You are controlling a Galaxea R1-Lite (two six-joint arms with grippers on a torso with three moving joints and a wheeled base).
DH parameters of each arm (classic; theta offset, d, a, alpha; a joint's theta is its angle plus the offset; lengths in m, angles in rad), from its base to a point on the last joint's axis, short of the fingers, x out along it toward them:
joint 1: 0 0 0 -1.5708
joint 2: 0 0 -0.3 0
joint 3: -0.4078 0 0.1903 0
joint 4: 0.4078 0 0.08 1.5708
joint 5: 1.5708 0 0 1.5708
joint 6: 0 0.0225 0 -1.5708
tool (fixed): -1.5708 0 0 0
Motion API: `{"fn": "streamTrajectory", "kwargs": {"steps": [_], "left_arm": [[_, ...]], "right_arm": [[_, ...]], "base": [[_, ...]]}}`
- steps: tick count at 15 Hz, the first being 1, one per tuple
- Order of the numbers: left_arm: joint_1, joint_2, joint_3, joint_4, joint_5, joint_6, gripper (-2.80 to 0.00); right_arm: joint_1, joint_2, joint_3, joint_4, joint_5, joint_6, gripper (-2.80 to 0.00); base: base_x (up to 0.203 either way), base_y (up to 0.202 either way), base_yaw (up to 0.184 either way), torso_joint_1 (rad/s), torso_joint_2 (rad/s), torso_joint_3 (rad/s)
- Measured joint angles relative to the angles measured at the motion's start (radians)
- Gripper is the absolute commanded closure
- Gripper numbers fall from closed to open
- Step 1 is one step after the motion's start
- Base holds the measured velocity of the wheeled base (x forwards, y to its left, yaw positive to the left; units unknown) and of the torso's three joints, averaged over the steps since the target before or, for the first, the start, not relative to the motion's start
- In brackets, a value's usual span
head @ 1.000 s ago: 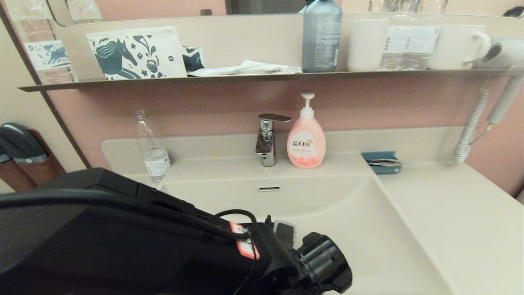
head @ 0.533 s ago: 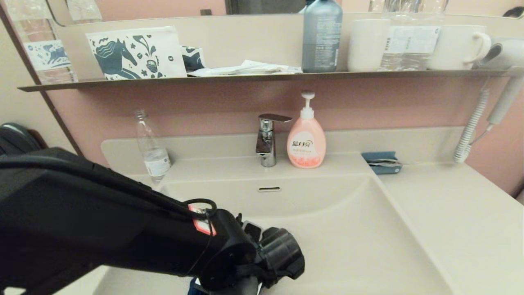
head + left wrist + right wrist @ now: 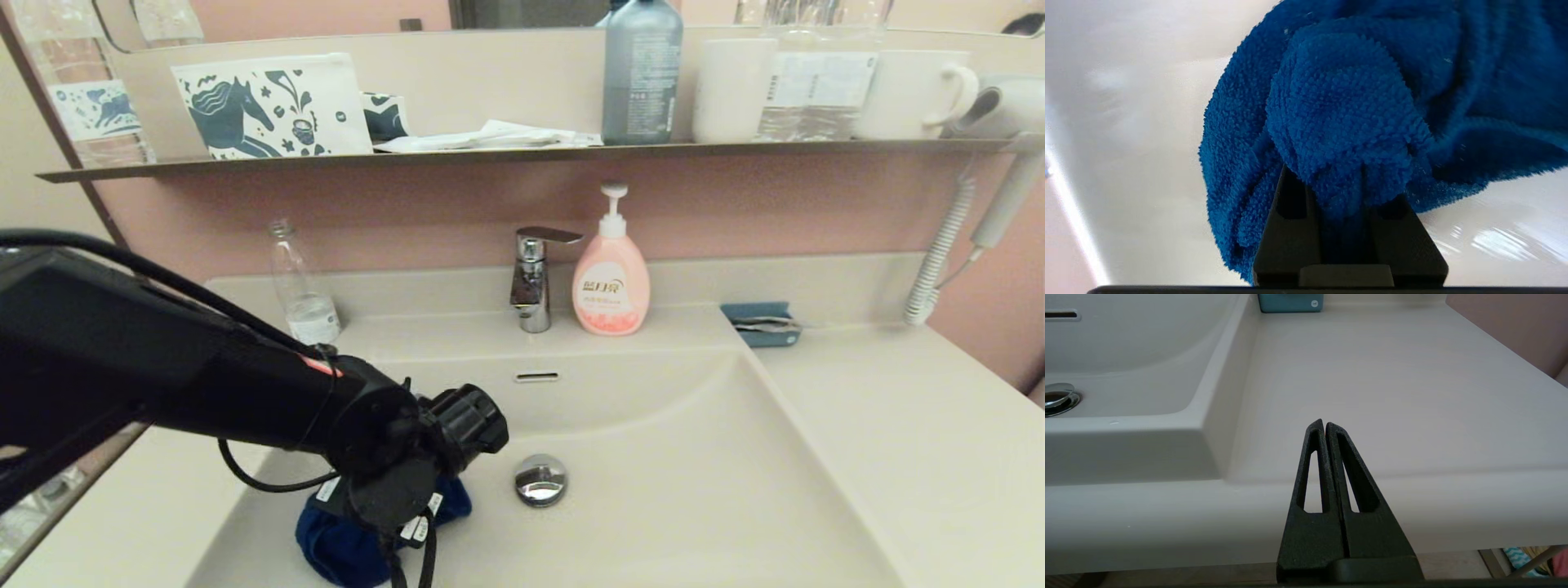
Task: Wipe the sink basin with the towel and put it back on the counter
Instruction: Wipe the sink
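Note:
A crumpled blue towel [image 3: 335, 549] lies on the floor of the cream sink basin [image 3: 694, 457], at its left side near the front. My left gripper [image 3: 1341, 188] is shut on a bunched fold of the towel [image 3: 1339, 102] and presses it against the basin. In the head view the black left wrist hides the fingers. The chrome drain plug [image 3: 540, 478] sits just right of the towel. My right gripper [image 3: 1325, 424] is shut and empty, parked low in front of the counter [image 3: 1372, 375], right of the basin [image 3: 1126, 367].
Along the back edge stand a chrome faucet [image 3: 532, 278], a pink soap pump bottle [image 3: 611, 269] and a clear water bottle [image 3: 304, 286]. A small blue tray [image 3: 761, 323] lies on the counter [image 3: 898, 425]. A loaded shelf [image 3: 522, 153] runs overhead; a coiled cord [image 3: 939, 253] hangs at right.
My left arm has swept from the basin's middle to its left side, dragging the towel. The drain plug and the towel have come into view.

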Motion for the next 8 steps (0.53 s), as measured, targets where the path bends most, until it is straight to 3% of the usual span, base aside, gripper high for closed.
{"fn": "streamTrajectory", "kwargs": {"steps": [6,8], "left_arm": [[0.201,-0.025,0.007,-0.012,0.065,0.15,0.0],[0.244,-0.025,0.001,-0.031,0.097,0.159,0.0]], "right_arm": [[0.0,0.0,0.0,0.0,0.0,0.0,0.0],[0.0,0.0,0.0,0.0,0.0,0.0,0.0]], "base": [[0.0,0.0,0.0,0.0,0.0,0.0],[0.0,0.0,0.0,0.0,0.0,0.0]]}}
